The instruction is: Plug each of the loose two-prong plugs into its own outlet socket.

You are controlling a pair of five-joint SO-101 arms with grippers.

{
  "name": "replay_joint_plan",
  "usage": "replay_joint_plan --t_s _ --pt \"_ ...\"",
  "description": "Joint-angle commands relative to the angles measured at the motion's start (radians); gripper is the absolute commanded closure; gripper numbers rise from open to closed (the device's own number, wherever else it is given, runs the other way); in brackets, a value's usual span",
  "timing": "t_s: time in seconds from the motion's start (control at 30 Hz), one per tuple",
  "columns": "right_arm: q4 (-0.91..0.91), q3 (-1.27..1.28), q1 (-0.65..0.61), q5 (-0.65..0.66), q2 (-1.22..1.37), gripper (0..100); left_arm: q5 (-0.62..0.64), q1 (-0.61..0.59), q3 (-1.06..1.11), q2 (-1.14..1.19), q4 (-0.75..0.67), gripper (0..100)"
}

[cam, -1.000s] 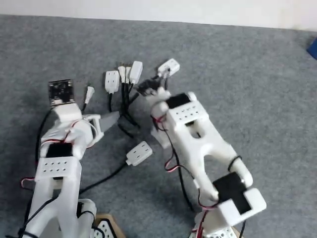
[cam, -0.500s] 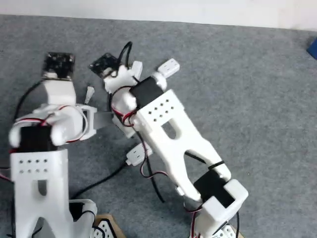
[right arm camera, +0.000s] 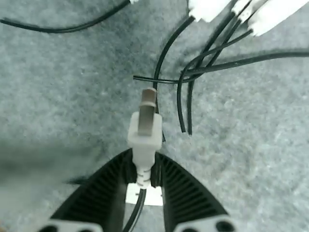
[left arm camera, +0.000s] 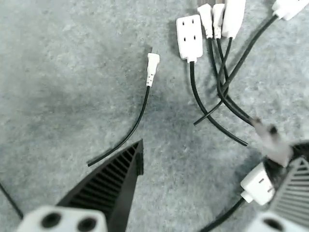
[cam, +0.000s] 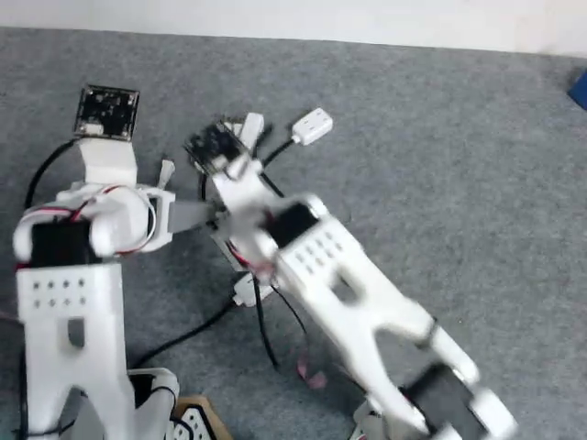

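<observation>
My right gripper (right arm camera: 144, 159) is shut on a white two-prong plug (right arm camera: 144, 128), held above the carpet with its prongs pointing away from the fingers, toward a tangle of black cords. My right arm (cam: 312, 257) stretches over the cord cluster in the high view. My left gripper (left arm camera: 218, 153) is open over bare carpet. A loose white plug (left arm camera: 152, 67) on a black cord lies beyond it. A white outlet socket (left arm camera: 189, 31) lies farther on, and another socket (left arm camera: 258, 182) sits beside one finger. A further socket (cam: 312, 126) lies at the far side.
Black cords (left arm camera: 219, 96) criss-cross the grey carpet between the sockets. More white connectors (right arm camera: 275, 14) bunch at the far end of the cords. A blue object (cam: 580, 89) shows at the right edge. Open carpet stretches to the right.
My right arm swung left over the cord cluster, then drew back a little with the plug. My left arm shifted left and rose early on, and is still moving.
</observation>
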Motion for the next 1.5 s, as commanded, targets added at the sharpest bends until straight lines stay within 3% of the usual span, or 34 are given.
replay_joint_plan --t_s 0.0,0.17,0.5,0.73,1.13,1.47 --pt "-0.047 0.176 -0.030 -0.005 -0.234 99.2 -0.002 -0.002 -0.002 0.119 -0.086 57" --pt "-0.025 0.206 -0.070 -0.008 -0.268 99.2 0.014 0.022 -0.022 0.159 -0.098 57" --pt "-0.030 0.114 -0.073 -0.015 -0.068 99.2 0.017 0.082 -0.016 0.124 -0.040 57" --pt "-0.019 0.041 -0.071 -0.040 -0.054 99.2 0.014 0.085 0.096 0.124 -0.049 57" --pt "0.262 -0.265 -0.013 -0.025 -0.054 99.2 -0.002 0.085 0.278 0.124 -0.213 57" --pt "0.331 -0.325 0.004 -0.012 -0.051 99.2 0.000 0.081 0.303 0.124 -0.241 57"
